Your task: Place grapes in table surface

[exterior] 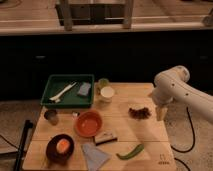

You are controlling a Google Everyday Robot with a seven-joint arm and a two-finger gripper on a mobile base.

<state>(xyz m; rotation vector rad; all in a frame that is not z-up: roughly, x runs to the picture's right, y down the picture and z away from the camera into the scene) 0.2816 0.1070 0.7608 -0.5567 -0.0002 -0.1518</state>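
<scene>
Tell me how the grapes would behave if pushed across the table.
The grapes look like a lumpy bunch lying flat on the table surface, so they would probably drag rather than roll, and small berries might detach. The gripper hangs close beside them.

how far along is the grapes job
Just starting, it seems: the grapes lie on the table, near its right edge, with nothing on them. In hand: the gripper hangs just right of the grapes, apparently apart from them. Left: probably reaching the grapes, grasping and moving them.
</scene>
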